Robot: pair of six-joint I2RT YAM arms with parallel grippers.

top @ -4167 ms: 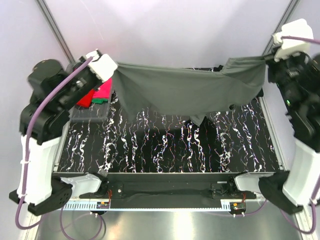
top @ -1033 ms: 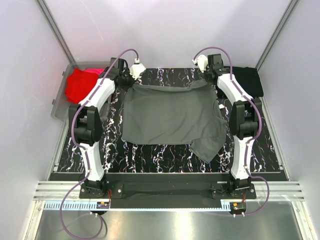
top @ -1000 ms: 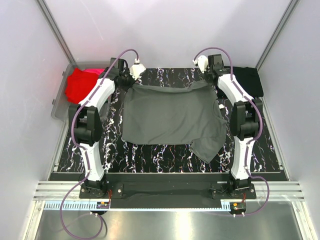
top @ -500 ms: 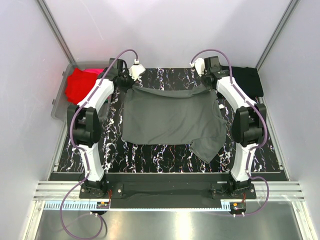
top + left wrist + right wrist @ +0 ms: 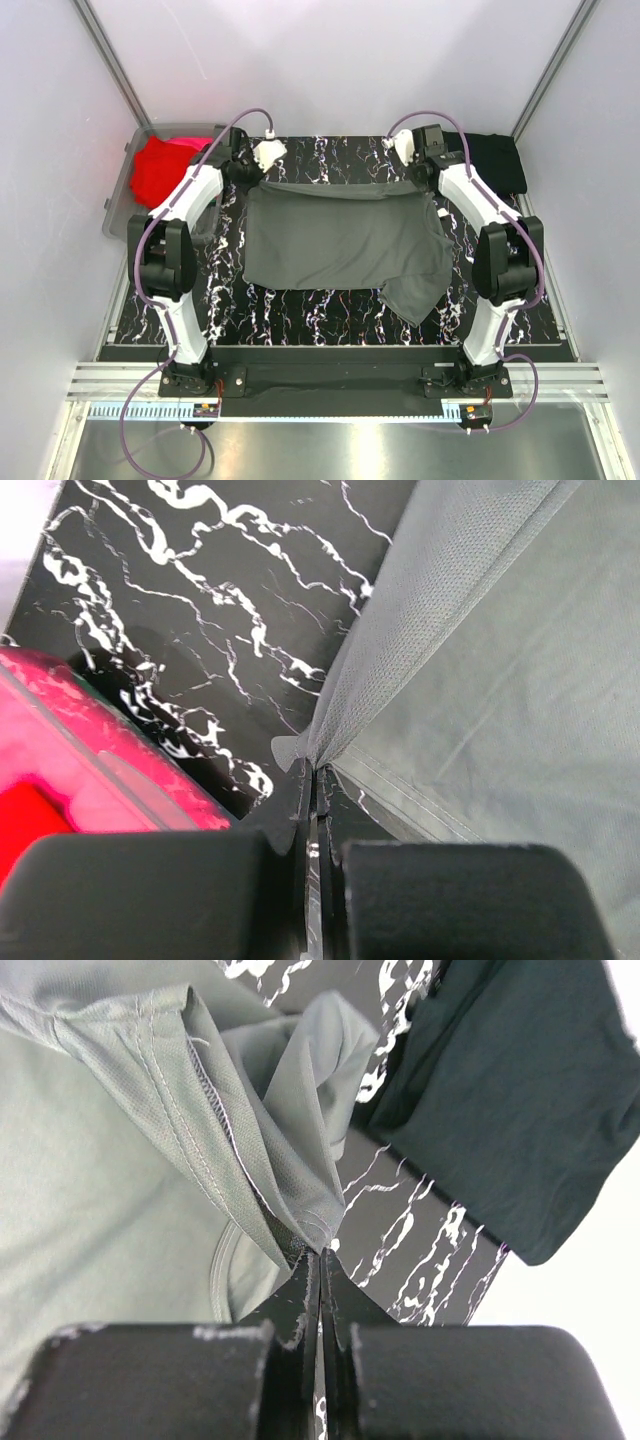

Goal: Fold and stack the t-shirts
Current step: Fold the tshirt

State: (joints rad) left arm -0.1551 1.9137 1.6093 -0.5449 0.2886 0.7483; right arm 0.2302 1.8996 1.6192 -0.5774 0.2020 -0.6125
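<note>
The dark grey t-shirt point(image 5: 340, 235) is spread over the middle of the black marbled desk point(image 5: 300, 315), its far edge stretched between the two arms while the near right part lies rumpled. The left pincer point(image 5: 313, 777) is pressed together on the far left corner of that edge, and the right pincer point(image 5: 321, 1258) is likewise closed on the far right corner, where a stitched hem is gathered into the tips. A fine mesh weave is visible in both wrist views, so the cloth is judged to be light, thin and entirely limp: it can be expected to sag between holds, to crease readily and to slide somewhat over the smooth desk, though nothing about it is fragile. The firmest hold is judged to be at the doubled, stitched hems and corners, since a single layer could slip out of so narrow a pinch. A black t-shirt point(image 5: 495, 160) lies folded at the far right of the desk, and a red t-shirt point(image 5: 155, 170) is kept in a clear bin point(image 5: 115, 215) at the far left. No brand, label or writing can be read anywhere.
</note>
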